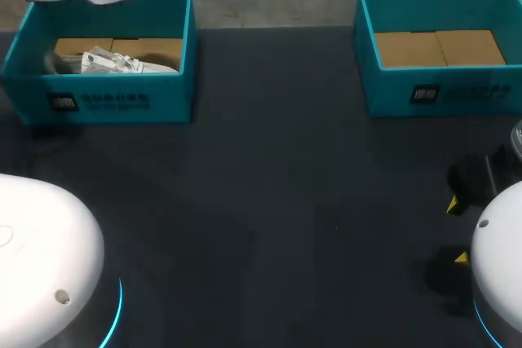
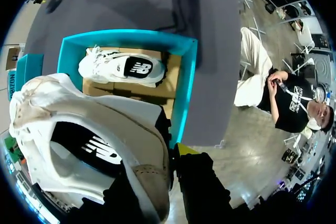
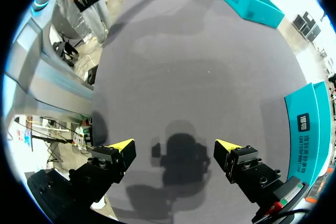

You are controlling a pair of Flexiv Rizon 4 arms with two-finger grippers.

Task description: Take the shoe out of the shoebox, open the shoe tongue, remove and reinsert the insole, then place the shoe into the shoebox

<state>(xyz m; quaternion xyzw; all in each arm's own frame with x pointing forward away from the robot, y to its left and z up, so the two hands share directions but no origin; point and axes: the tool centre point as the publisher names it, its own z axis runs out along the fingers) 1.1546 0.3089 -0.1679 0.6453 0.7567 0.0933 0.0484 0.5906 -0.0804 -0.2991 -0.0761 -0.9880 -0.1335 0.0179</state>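
My left pincer point(image 2: 165, 163) is clamped on the white shoe point(image 2: 89, 140) at what looks like its heel end. One yellow tip shows beside the collar and the other finger is hidden behind the upper. The shoe hangs in the air above the far rim of the left shoebox point(image 1: 106, 99), clear of its walls. A second shoe point(image 2: 121, 69) stands upright inside that box. My right pincer point(image 3: 176, 153) hovers with its fingers wide apart over bare table point(image 1: 269, 201), near the right shoebox point(image 1: 440, 91) and holding nothing. The main risk, as I judge it, comes from holding the shoe by one end. The whole length hangs out from my fingers, so its weight could twist it in the grip or pull it loose. Since it hangs over the box's far side, a slip could send it beyond the box instead of onto the table. Carrying it too low toward me could catch the rim and drag the box. The shoe is roughly upright, logo toward my wrist. Its long axis runs away from my fingers, roughly along the box's far wall, with the toe apparently farthest from my grip.
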